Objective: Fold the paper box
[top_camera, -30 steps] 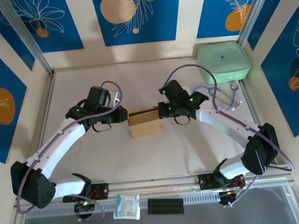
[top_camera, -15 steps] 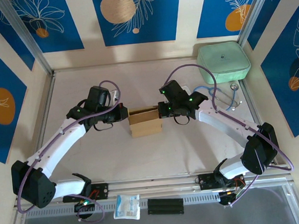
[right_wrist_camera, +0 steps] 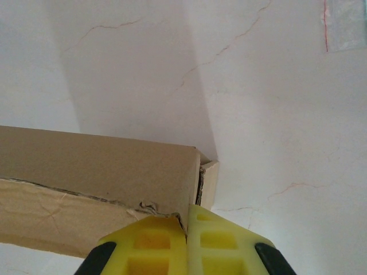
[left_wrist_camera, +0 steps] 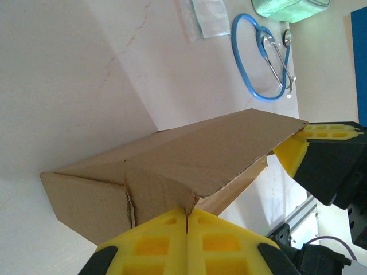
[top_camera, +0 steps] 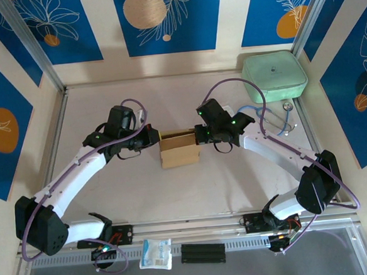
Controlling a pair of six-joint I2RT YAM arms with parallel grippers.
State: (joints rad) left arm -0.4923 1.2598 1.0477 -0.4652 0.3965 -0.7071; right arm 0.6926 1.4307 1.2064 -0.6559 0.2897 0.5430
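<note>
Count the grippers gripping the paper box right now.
2. The left gripper pinches the paper box at its left end; the right gripper pinches its right end.

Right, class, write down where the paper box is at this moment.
In the top view, the paper box sits at the middle of the table, its left end gripped by the left pincer, its right end by the right pincer.

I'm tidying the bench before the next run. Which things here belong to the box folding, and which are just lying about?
In the job:
- paper box
- left hand, shut on one end of it
- right hand, shut on the other end

Lying about:
- mint-green case
- blue stethoscope
- clear packet at the near rail
- black strip beside it
</note>
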